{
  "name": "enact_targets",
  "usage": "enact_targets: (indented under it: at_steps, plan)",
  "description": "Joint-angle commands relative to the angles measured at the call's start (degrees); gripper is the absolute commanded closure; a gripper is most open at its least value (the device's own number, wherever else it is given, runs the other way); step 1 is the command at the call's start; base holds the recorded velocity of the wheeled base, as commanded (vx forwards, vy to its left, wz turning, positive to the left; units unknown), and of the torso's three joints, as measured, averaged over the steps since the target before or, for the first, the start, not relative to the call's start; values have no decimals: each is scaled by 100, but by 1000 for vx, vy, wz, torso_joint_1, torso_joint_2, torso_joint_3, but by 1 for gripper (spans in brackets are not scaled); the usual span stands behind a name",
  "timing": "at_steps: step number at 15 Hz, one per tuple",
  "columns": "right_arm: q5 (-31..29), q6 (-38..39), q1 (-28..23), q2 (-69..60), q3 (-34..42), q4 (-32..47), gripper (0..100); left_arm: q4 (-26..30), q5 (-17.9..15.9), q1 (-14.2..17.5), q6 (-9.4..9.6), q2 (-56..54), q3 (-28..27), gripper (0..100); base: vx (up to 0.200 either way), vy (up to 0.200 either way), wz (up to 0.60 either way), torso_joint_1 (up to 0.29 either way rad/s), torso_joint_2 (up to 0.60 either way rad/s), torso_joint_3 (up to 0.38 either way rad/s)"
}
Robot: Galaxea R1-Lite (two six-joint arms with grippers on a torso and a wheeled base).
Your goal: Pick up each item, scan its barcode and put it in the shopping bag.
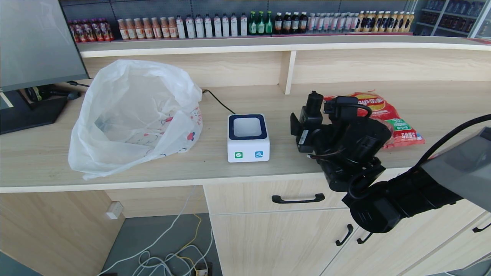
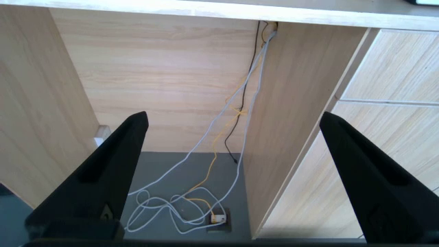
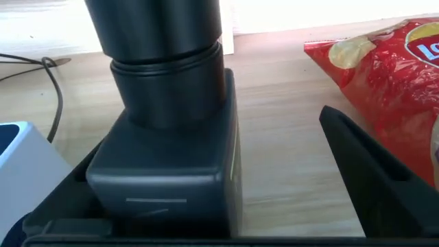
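Note:
A dark grey square bottle (image 1: 310, 115) with a round black cap sits between the fingers of my right gripper (image 1: 305, 128) over the counter, right of the white barcode scanner (image 1: 248, 138). In the right wrist view the bottle (image 3: 168, 137) lies against one finger, and a clear gap separates it from the other finger (image 3: 370, 171), so the right gripper (image 3: 206, 154) stands open. A red chips bag (image 1: 387, 115) lies behind it on the counter. The white plastic shopping bag (image 1: 134, 115) stands open at the left. My left gripper (image 2: 233, 178) is open in front of the counter.
A monitor (image 1: 34, 42) and its black base stand at the counter's far left. A black cable (image 1: 216, 99) runs from the scanner to the back. A shelf of drinks bottles (image 1: 245, 25) lines the rear. Drawers with black handles (image 1: 298, 198) and loose cables (image 2: 206, 171) sit below.

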Motion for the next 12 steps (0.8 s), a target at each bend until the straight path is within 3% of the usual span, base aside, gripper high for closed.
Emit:
enact_targets:
  at_steps: [1, 12]
  plan:
    - [10, -2, -2, 27, -1, -4, 100, 0, 1, 0, -1, 0, 0, 0, 0, 0, 0, 0, 0, 0]
    - [28, 7, -11, 27, 87, -4, 100, 0, 1, 0, -1, 0, 0, 0, 0, 0, 0, 0, 0, 0]
